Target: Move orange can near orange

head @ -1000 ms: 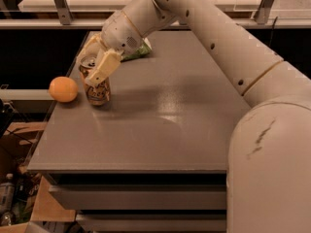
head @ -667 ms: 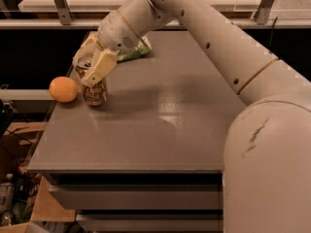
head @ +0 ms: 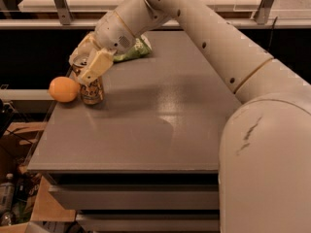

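The orange can (head: 92, 90) stands upright on the grey table (head: 160, 115) near its left edge. Its upper part is hidden by my fingers. The orange (head: 64, 89) lies right beside it on the left, almost touching. My gripper (head: 86, 64) reaches in from the upper right and is opening around the top of the orange can, with one cream finger (head: 95, 66) in front of it.
A green snack bag (head: 132, 51) lies behind the gripper toward the table's back. My white arm (head: 218, 47) crosses the upper right. The table's left edge runs just under the orange. Boxes and bottles (head: 7, 198) sit on the floor at left.
My gripper has moved the orange can a little left, so it now stands closer to the orange. The orange has not moved.
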Controlling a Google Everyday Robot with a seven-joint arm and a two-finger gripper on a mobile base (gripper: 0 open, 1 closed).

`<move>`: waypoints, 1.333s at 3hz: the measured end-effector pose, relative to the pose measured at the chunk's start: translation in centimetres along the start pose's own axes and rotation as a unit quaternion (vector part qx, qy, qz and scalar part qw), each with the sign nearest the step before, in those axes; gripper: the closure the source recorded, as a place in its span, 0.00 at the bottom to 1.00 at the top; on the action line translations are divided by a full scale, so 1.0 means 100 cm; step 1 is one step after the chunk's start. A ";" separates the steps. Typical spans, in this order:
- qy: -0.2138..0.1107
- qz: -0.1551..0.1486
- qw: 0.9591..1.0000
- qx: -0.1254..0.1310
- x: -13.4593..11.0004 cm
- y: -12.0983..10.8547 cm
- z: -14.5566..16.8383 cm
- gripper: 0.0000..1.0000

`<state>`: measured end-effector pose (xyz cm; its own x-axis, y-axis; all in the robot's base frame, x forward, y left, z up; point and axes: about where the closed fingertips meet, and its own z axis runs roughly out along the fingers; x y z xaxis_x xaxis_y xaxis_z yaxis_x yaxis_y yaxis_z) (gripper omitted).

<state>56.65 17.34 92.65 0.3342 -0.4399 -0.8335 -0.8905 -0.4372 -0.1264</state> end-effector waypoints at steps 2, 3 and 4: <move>-0.005 0.007 1.000 -0.005 -0.002 -0.001 0.006 0.00; -0.004 0.006 1.000 -0.005 -0.003 -0.002 0.004 0.00; -0.005 0.000 1.000 -0.003 -0.006 -0.007 -0.002 0.00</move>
